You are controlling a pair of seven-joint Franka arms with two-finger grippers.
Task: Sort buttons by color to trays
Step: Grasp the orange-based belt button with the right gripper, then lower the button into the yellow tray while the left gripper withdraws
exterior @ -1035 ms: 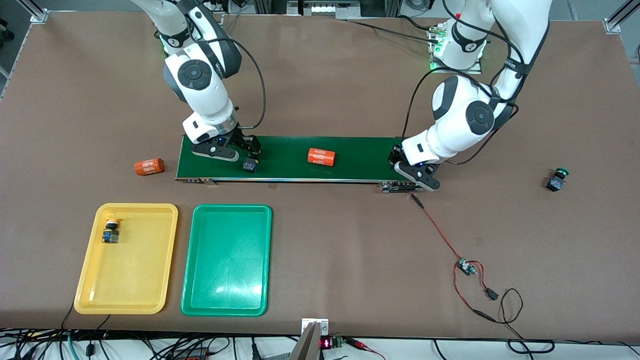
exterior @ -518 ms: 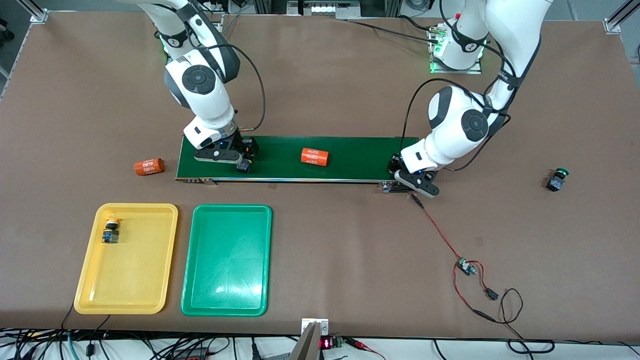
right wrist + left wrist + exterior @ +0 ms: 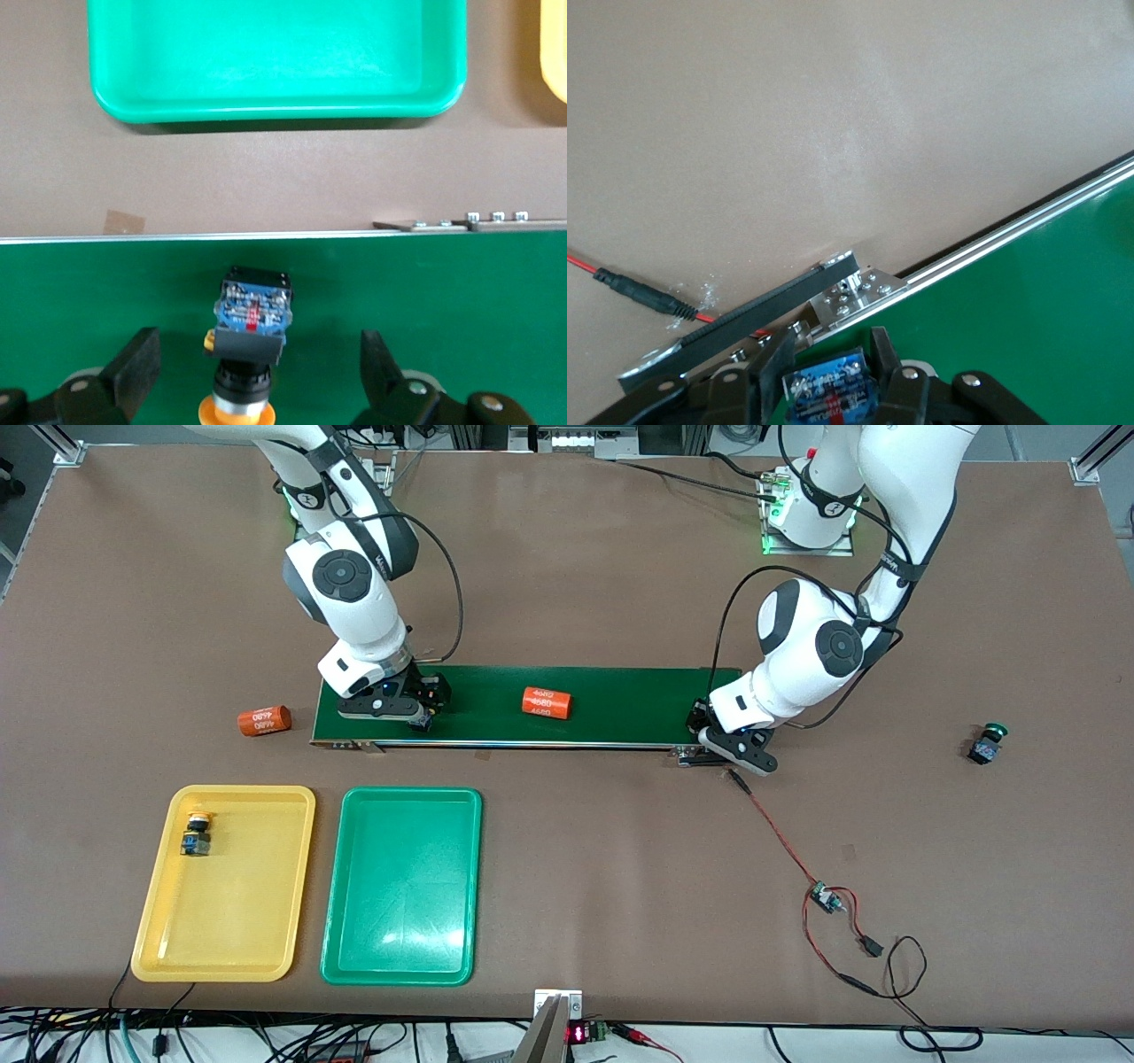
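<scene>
My right gripper (image 3: 420, 710) (image 3: 257, 354) hangs open low over the dark green belt (image 3: 620, 704), at the right arm's end. Between its fingers a yellow-capped button (image 3: 252, 310) (image 3: 421, 723) lies on its side, touching neither finger. My left gripper (image 3: 737, 746) (image 3: 830, 363) is at the belt's other end, shut on a button (image 3: 828, 390) with a blue-labelled body; its cap is hidden. Another yellow button (image 3: 195, 834) lies in the yellow tray (image 3: 257, 921). The green tray (image 3: 400, 974) (image 3: 266, 111) beside it holds nothing. A green-capped button (image 3: 987, 744) rests on the table toward the left arm's end.
One orange "4680" cylinder (image 3: 546, 702) lies on the belt, a second (image 3: 264, 719) on the table off the right arm's end of it. A red-black wire with a small board (image 3: 824, 899) trails from the belt's left-arm end toward the front camera.
The orange cylinder and the yellow-capped button have travelled along the belt toward the right arm's end. My right gripper followed the button, still open. The left gripper stays shut.
</scene>
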